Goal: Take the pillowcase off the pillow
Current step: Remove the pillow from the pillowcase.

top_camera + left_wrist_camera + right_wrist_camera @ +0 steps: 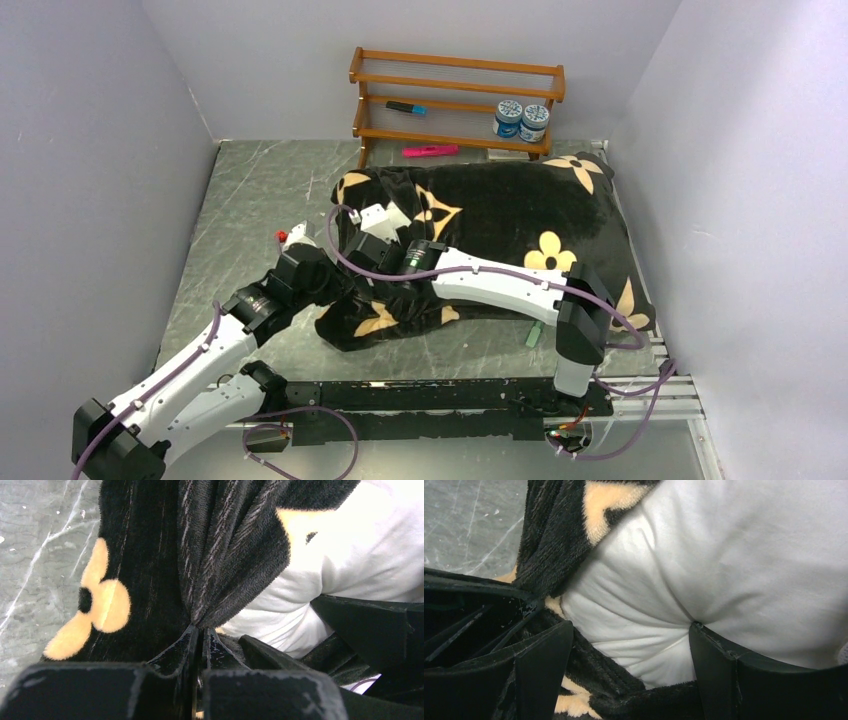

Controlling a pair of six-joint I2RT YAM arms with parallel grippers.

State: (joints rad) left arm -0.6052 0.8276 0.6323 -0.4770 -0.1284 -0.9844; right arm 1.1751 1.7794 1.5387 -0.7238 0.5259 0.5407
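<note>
two claws — left (200, 632) pinches pillowcase (150, 570), right (629, 627) gapes against pillow (734, 555)

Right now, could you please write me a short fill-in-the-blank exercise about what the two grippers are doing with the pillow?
1. The left gripper is ____ on a fold of the black pillowcase.
2. The right gripper has its jaws ____, spanning a bulge of the pillow.
3. The pillow's bare surface is ____ in colour.
4. The marker on the table by the wooden rack is ____.
Missing words: shut; open; white; pink.
</note>
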